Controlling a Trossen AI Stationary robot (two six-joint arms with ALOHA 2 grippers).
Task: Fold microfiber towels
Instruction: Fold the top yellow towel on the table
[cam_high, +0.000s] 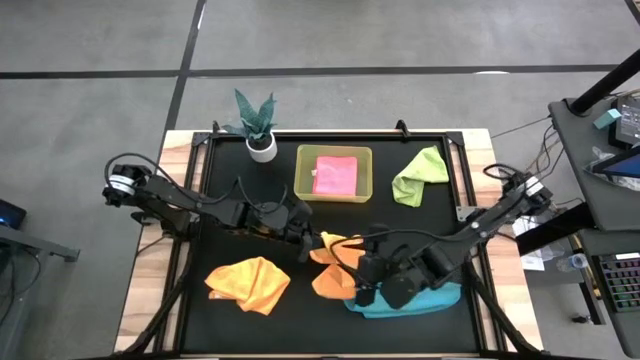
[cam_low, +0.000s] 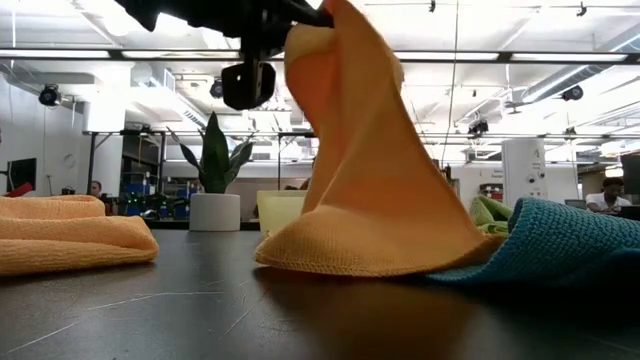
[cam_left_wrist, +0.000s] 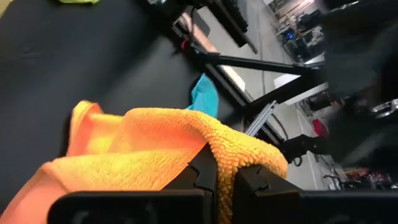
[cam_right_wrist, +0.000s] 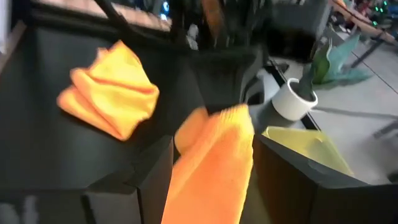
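Note:
An orange-yellow towel (cam_high: 335, 268) stands raised like a tent at the table's middle. Its top is in my shut left gripper (cam_high: 312, 240) and its lower edge (cam_low: 370, 258) rests on the black mat. My right gripper (cam_right_wrist: 214, 146) is open near the mat's near side. Its fingers stand on either side of the towel's hanging part, and I cannot tell whether they touch it. A second orange-yellow towel (cam_high: 250, 283) lies crumpled at near left. A teal towel (cam_high: 415, 300) lies under my right gripper. A pink towel (cam_high: 335, 172) lies in the bin, and a lime green one (cam_high: 420, 178) is at far right. My left gripper pinches a bunched fold (cam_left_wrist: 239, 146) at the orange-yellow towel's top between its two fingers. It comes in nearly level from the table's left. The towel hangs below the fingers in a slack cone, with its lower edge on the mat beside the teal towel.
A translucent yellow-green bin (cam_high: 362, 190) and a potted plant (cam_high: 260, 130) stand along the far edge. A raised black frame (cam_high: 200, 180) borders the mat. Bare mat shows between the two orange-yellow towels and in front of the bin.

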